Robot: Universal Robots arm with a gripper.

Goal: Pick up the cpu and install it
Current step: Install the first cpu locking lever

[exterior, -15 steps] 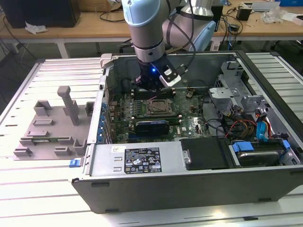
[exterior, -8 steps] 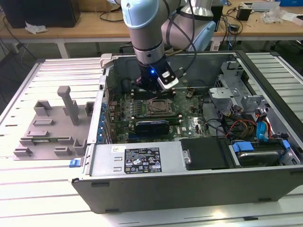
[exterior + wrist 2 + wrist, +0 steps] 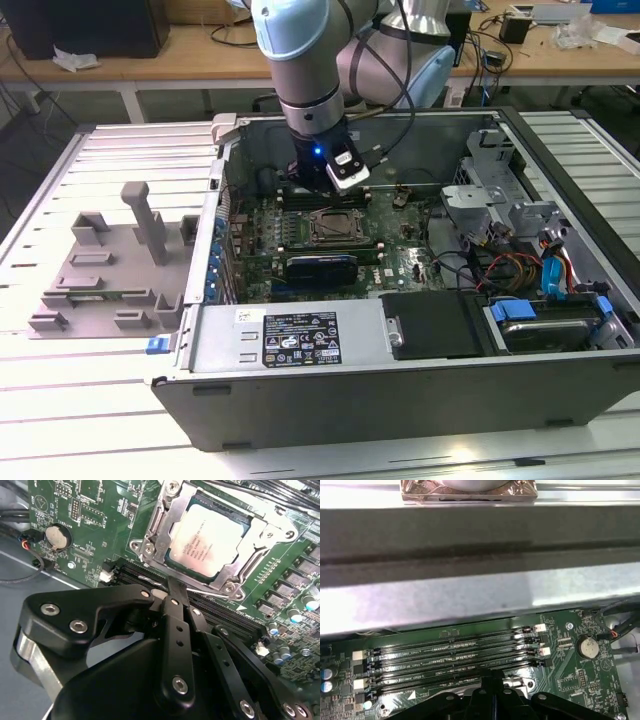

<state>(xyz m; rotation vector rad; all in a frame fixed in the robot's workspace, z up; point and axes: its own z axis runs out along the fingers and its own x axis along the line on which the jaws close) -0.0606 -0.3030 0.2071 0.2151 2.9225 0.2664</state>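
The cpu (image 3: 207, 540), a silver-grey square chip with print on top, lies flat inside the metal socket frame (image 3: 165, 530) on the green motherboard. Its load plate lies closed around it. In the exterior view the socket (image 3: 335, 228) sits mid-board inside the open computer case. My black gripper (image 3: 172, 586) hangs just beside the socket, over the memory slots (image 3: 455, 655). Its fingers are shut together with nothing between them, and the tips stay clear of the chip. In the first wrist view the gripper (image 3: 492, 687) shows over the slots.
A grey tray block (image 3: 110, 270) with upright posts lies outside the case on the exterior view's left. The case walls (image 3: 230, 140), a drive cage (image 3: 490, 190) and coloured cables (image 3: 520, 265) ring the board. A coin battery (image 3: 55, 536) sits near the slots.
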